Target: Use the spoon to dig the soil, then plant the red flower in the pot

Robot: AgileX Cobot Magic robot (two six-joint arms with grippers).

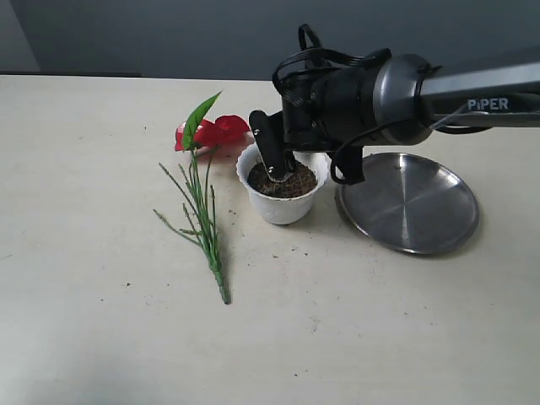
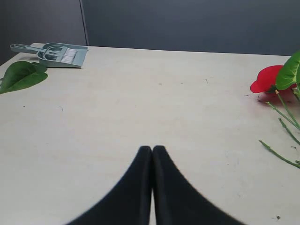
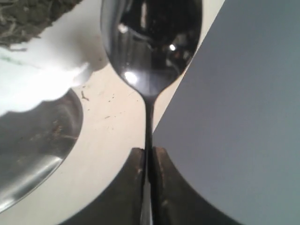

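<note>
The white pot (image 1: 283,202) stands mid-table, filled with dark soil (image 1: 295,184). My right gripper (image 1: 272,160) reaches across from the right and hangs over the pot, shut on the thin handle of the silver spoon (image 3: 150,42). The spoon's bowl is by the scalloped rim (image 3: 42,79); I cannot tell whether it touches the soil. The red flower (image 1: 215,132) lies flat on the table left of the pot, its long green stems (image 1: 202,219) running toward the front. My left gripper (image 2: 152,149) is shut and empty over bare table, the red flower (image 2: 267,79) off to one side.
A round steel plate (image 1: 409,202) lies just right of the pot, partly under the right arm. In the left wrist view a grey-green dustpan with a brush (image 2: 56,54) and a loose green leaf (image 2: 21,75) lie near the table's far edge.
</note>
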